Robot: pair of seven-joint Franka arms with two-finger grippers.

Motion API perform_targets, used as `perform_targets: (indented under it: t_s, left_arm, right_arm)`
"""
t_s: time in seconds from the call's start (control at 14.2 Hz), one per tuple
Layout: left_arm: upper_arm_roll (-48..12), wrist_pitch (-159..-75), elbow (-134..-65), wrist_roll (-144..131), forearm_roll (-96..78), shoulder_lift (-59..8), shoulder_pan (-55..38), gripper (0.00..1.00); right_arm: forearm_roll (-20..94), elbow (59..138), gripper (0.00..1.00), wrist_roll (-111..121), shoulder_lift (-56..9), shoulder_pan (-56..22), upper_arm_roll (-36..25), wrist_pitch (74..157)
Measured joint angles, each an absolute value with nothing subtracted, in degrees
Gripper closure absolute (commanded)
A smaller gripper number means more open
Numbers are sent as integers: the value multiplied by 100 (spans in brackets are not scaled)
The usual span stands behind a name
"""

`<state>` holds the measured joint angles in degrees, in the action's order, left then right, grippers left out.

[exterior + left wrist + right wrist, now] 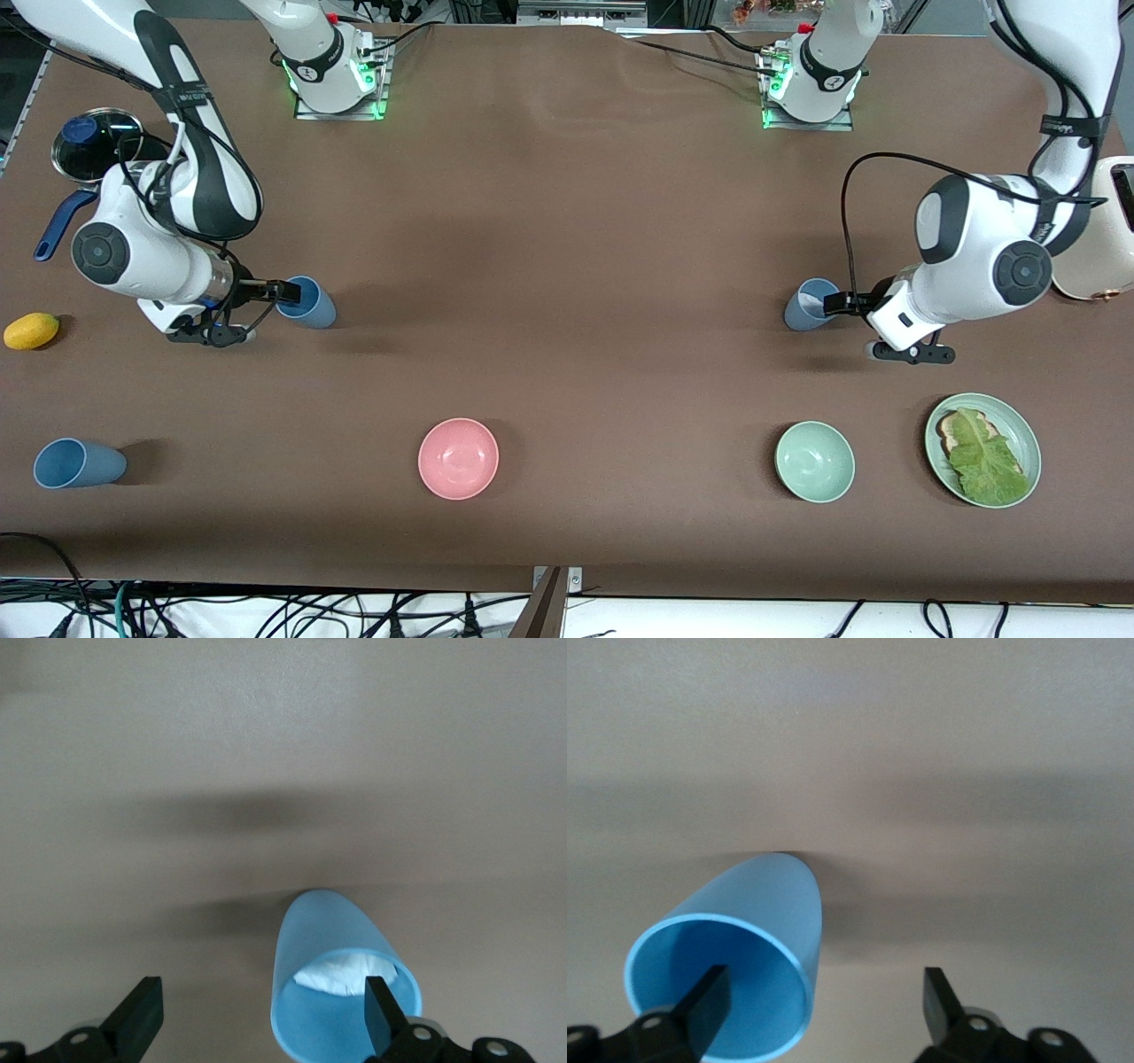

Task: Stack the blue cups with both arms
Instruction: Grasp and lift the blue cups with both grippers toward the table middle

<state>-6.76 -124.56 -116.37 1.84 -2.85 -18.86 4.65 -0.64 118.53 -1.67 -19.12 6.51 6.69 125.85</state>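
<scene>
Blue cups are meeting both grippers at the rim. In the left wrist view the left gripper (261, 1014) is standing wide open, one finger (383, 1010) reaching inside the mouth of the greyer blue cup (337, 974) and the other sitting well apart from it over bare table, so nothing is clamped yet. The right gripper (824, 1001) is likewise spread wide, one finger (709, 1001) poking into the mouth of the brighter blue cup (740, 930) and its partner hanging off to the side, gripping nothing.

In the front view each cup is standing on the brown table (567, 266) at its own arm's end, the two well apart, with the right arm (168, 239) and left arm (974, 257) both stooping low beside them. A third blue cup (78, 463) is waiting nearer the camera at the right arm's end. A pink bowl (458, 458), a green bowl (815, 461) and a plate of toast and lettuce (1019, 425) are lining the near edge; a lemon (31, 330) and a black pot (89, 146) are sitting at the right arm's end.

The risk, as I judge it, is lying in the off-centre grasps: closing on a single thin wall may be tipping or skidding a light cup, and a tilted hold would be spoiling the nesting later.
</scene>
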Motion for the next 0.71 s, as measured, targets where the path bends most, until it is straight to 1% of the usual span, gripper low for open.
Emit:
perform_targets:
  t_s: [0.07,0.14,0.21,0.28,0.49,0.71]
  left_arm:
    - [-676,-12664,-11813,189,-284,-1897,465,34]
    - [-676,-12773,-11935,192,-284,-1914,465,64]
    - [-676,-12830,-12003,195,-284,-1929,465,86]
    - [-676,-12836,-12035,200,-284,-1941,465,100]
    - [-676,-12837,-12037,214,-284,-1948,465,100]
    - [-688,-12835,-12010,217,-284,-1945,456,100]
  right_arm:
    - [-64,11852,100,-227,-1965,651,670,12589]
    - [-63,11852,100,-321,-2012,651,669,12586]
    - [-63,11852,100,-470,-2051,651,670,12582]
    - [-63,11850,100,-604,-2073,650,670,12577]
    - [-61,11679,100,-696,-2073,635,681,12343]
    - [-53,11071,100,-704,-2076,592,699,11539]
